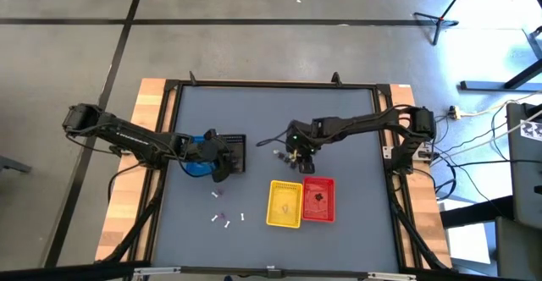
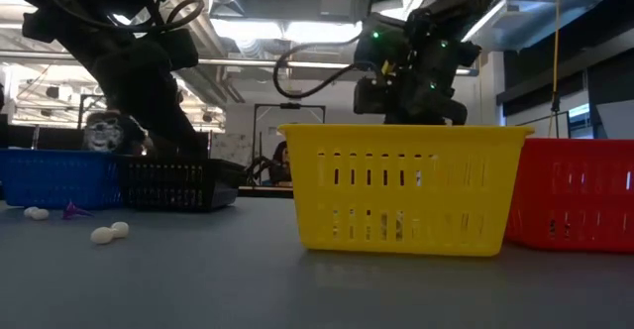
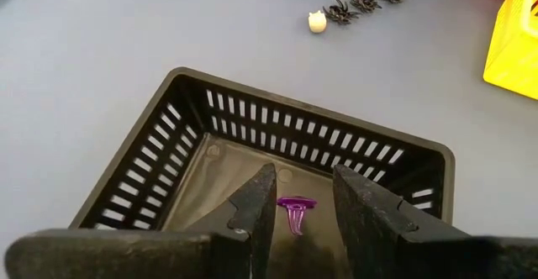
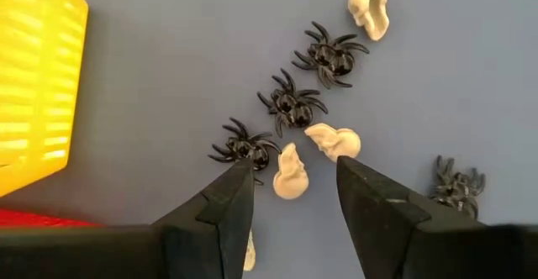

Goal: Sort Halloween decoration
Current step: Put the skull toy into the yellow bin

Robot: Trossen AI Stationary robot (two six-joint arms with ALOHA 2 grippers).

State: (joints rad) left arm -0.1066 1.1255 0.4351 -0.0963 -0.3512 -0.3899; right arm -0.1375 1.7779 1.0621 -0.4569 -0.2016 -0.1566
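The Halloween decoration lies in loose groups. Black spiders (image 4: pixel 292 102) and cream skulls (image 4: pixel 290 174) lie on the grey table by my right gripper (image 4: pixel 294 163). It hangs open just above them, pointing steeply down, with one skull below the gap between its fingers. My left gripper (image 3: pixel 303 178) stands open over the black basket (image 3: pixel 252 144). A purple trinket (image 3: pixel 294 212) lies on that basket's floor under its fingers. More small white and purple pieces (image 1: pixel 224 219) lie near the front left.
The yellow basket (image 1: pixel 285 203) and the red basket (image 1: pixel 318 199), which holds a dark piece, stand side by side near the front, close to my right gripper. A blue basket (image 1: pixel 196 167) stands against the black basket's left. The table's raised frame (image 1: pixel 271 85) rims the work area.
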